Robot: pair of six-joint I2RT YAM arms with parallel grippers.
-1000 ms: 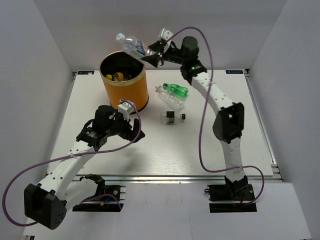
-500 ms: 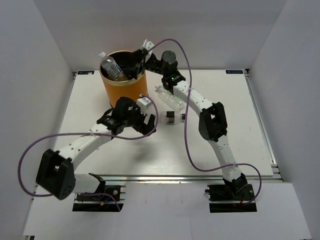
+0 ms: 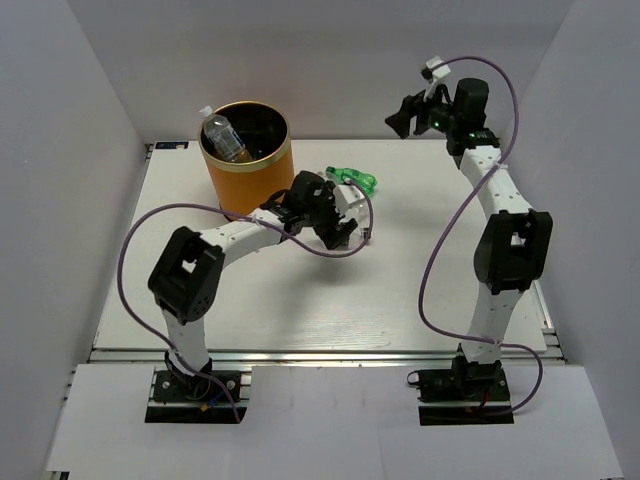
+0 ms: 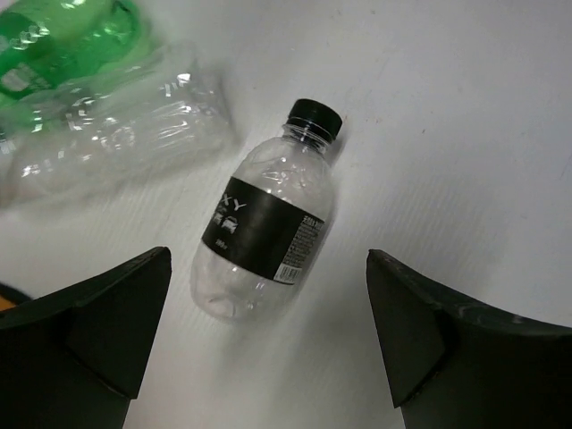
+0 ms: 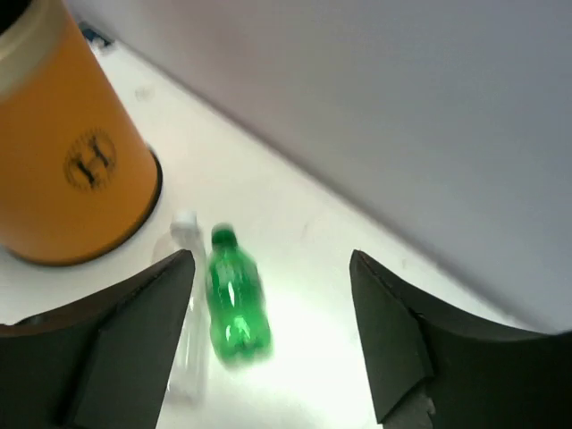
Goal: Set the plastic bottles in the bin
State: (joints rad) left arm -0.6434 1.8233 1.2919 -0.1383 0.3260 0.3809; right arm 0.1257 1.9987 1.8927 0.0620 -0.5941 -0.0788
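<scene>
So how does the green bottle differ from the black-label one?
The green bottle is tinted green with a green cap; the black-label bottle is clear with a black cap. The black-label bottle lies under the open left claw; the green bottle lies clear of it. Both lie sideways.

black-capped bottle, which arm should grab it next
Left. The left tool, open, hangs right over the black-capped bottle; the right tool is raised high, far from it.
</scene>
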